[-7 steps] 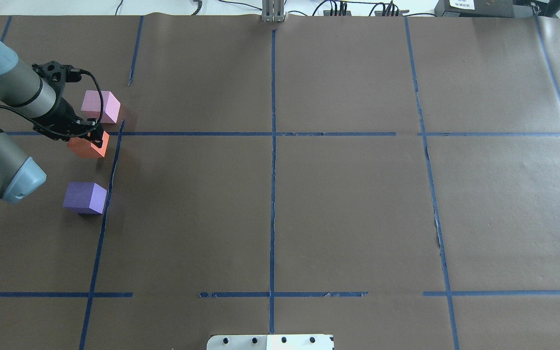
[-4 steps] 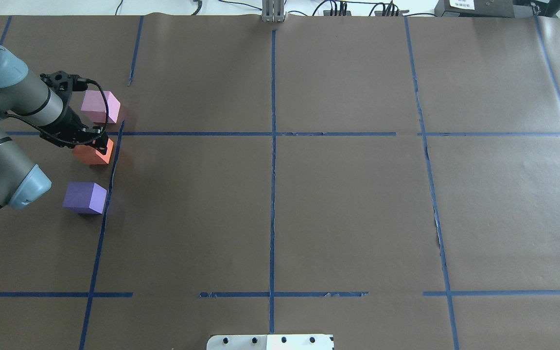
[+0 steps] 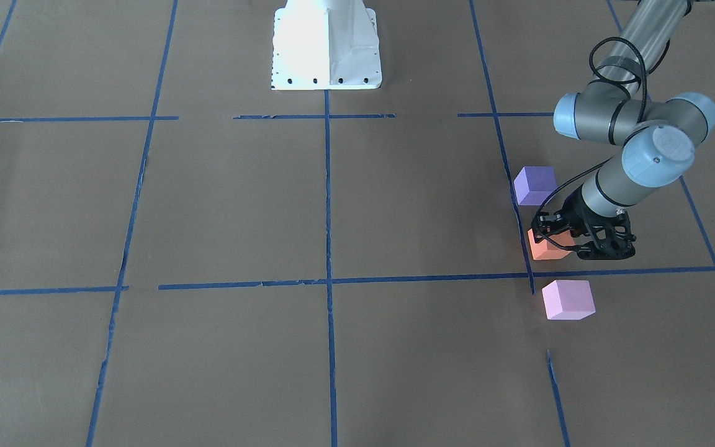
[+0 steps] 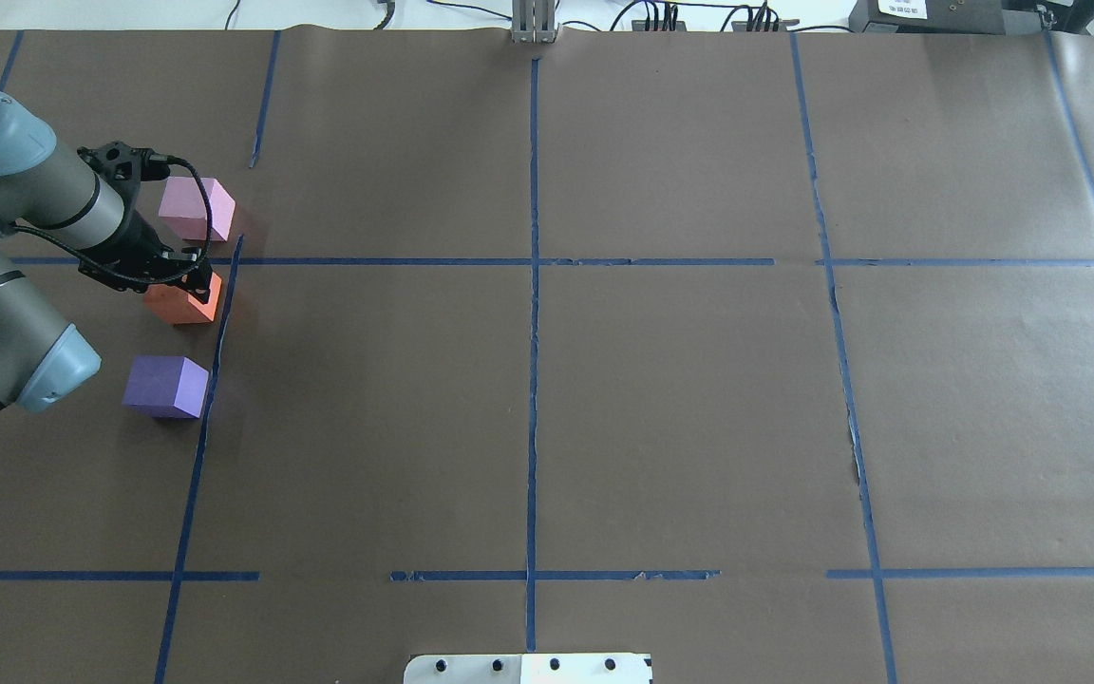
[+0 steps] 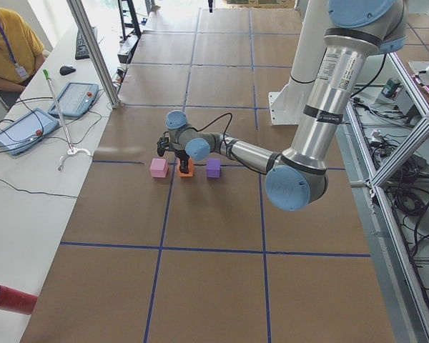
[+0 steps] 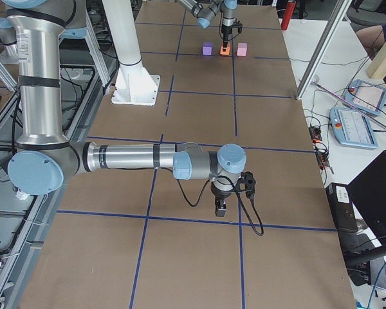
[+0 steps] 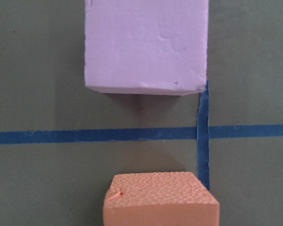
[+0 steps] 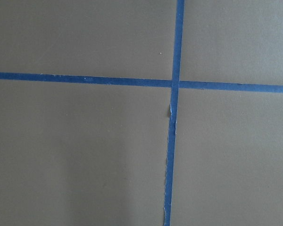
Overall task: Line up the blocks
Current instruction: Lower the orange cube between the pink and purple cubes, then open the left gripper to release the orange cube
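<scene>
Orange block (image 4: 179, 305): pebbled foam cube | left gripper (image 4: 186, 277) clamps it | right gripper (image 6: 220, 208): state unclear

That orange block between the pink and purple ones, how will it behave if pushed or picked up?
The orange block has a pebbled, foam-like surface, so it's probably light and grippy, maybe slightly squashy. Its flat faces and cube shape suggest it would slide, not roll or tip.

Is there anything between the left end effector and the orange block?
Nothing visible. The left end effector is directly over the orange block; the pink block and purple block stand apart on either side.
</scene>
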You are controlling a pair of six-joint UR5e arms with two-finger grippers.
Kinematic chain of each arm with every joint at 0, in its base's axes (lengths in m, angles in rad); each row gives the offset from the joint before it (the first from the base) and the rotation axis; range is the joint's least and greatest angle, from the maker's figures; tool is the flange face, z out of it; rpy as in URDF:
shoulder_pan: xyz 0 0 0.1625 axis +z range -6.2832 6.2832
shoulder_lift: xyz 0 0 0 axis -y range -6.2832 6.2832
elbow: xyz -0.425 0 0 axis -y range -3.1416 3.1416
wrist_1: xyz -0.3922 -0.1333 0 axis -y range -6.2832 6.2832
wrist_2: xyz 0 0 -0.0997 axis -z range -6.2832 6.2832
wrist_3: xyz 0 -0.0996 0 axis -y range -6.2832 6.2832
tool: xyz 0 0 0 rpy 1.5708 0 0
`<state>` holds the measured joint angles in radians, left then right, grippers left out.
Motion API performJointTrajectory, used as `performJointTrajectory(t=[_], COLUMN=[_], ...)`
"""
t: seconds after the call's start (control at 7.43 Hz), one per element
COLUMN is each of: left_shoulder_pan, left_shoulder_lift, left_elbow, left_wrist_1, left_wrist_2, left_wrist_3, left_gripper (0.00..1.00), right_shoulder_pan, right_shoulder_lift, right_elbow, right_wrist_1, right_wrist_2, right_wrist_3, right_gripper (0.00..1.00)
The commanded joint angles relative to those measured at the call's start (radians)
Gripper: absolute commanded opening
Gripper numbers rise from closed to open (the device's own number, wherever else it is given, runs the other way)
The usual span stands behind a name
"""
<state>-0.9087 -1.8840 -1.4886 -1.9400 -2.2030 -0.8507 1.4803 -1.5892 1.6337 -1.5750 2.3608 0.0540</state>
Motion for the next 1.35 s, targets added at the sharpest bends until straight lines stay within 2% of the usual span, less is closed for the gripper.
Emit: performJointTrajectory(t=[0.0, 0.13, 0.4, 0.54, 0.81, 1.21], left_shoulder_pan=[0.001, 0.001, 0.001, 0.001, -0.001, -0.083], left_shoulder_lift=[0.002, 0.003, 0.003, 0.005, 0.011, 0.133], left_elbow=[-0.002, -0.004, -0.002, -0.002, -0.024, -0.308], left_wrist_1=[-0.001, -0.001, -0.001, -0.001, -0.001, 0.021], left_wrist_2=[0.005, 0.005, 0.006, 0.006, 0.006, 0.008], left_wrist_3=[-0.002, -0.002, 0.001, 0.002, 0.007, 0.013], left_gripper=[0.39, 0.62, 0.92, 0.99, 0.99, 1.0], right_shoulder_pan=[0.0, 0.0, 0.0, 0.0, 0.0, 0.0], right_shoulder_lift=[0.0, 0.0, 0.0, 0.0, 0.0, 0.0], right_elbow=[0.0, 0.0, 0.0, 0.0, 0.0, 0.0], right_wrist_1=[0.0, 0.001, 0.0, 0.0, 0.001, 0.001], right_wrist_2=[0.0, 0.0, 0.0, 0.0, 0.0, 0.0], right_wrist_3=[0.0, 0.0, 0.0, 0.0, 0.0, 0.0], right_gripper=[1.0, 1.0, 1.0, 1.0, 1.0, 1.0])
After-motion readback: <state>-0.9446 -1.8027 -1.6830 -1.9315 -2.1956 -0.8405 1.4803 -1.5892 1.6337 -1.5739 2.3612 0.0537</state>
